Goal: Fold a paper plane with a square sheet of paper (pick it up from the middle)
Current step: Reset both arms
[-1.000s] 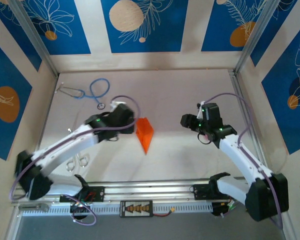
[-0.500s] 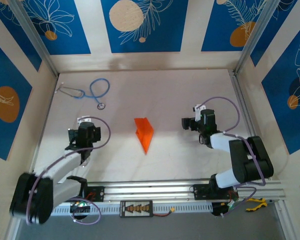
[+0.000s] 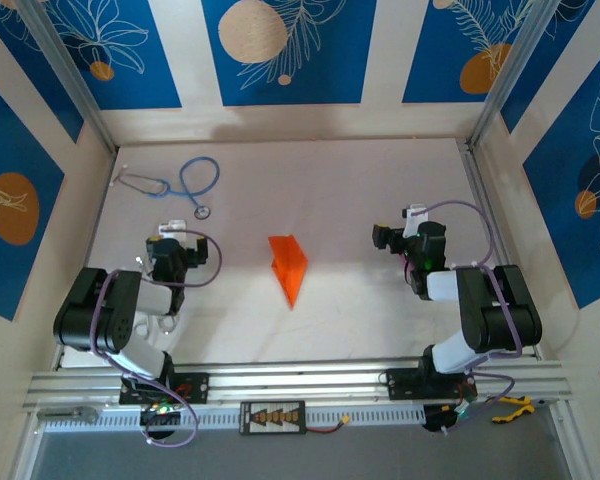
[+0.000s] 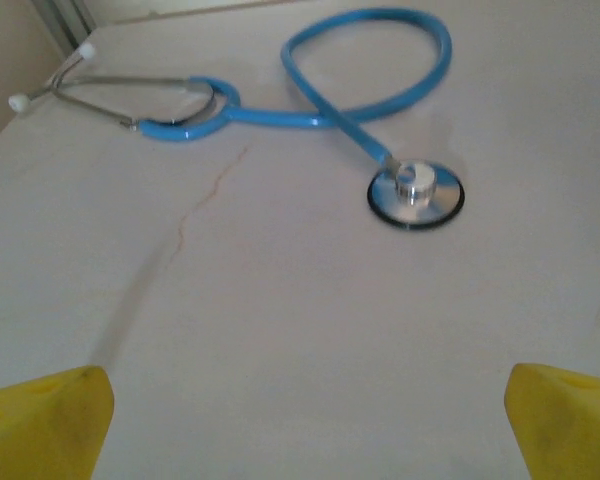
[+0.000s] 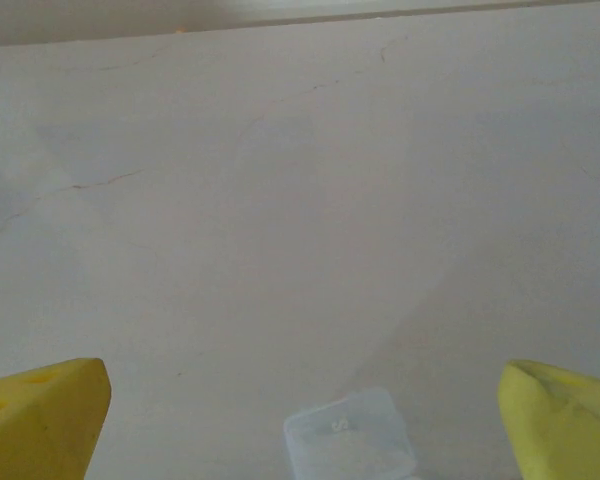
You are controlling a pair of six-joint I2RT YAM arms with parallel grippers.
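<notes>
Pale and faintly cracked, the desk [image 3: 380, 180] sits inside walls of blue leaf-patterned panels. The paper plane [image 3: 289, 267] lies alone at its middle, a narrow orange dart with its creases showing and its tip turned toward the near edge. It touches neither arm and lies well apart from both, which suggests the folding is done and the plane is left where a finished piece belongs, in open view. The left gripper [image 3: 170, 248] is tucked low on the left side near its own base. Its yellow fingertips [image 4: 40, 420] stand wide apart in the left wrist view, with only bare desk between them, so it holds nothing. It faces the far left corner, where the blue stethoscope [image 4: 310, 110] lies with its tubing looped and its chest piece flat on the surface, well clear of the plane and seemingly no part of this job. The right gripper [image 3: 390, 238] mirrors this on the right side of the desk, with its jaws spread just as wide and nothing held. A small clear plastic piece [image 5: 348, 440] shows low between its fingertips [image 5: 40, 415] in the right wrist view, and I cannot tell what it is. Both arms folded compactly toward the near edge look like a resting pose.
</notes>
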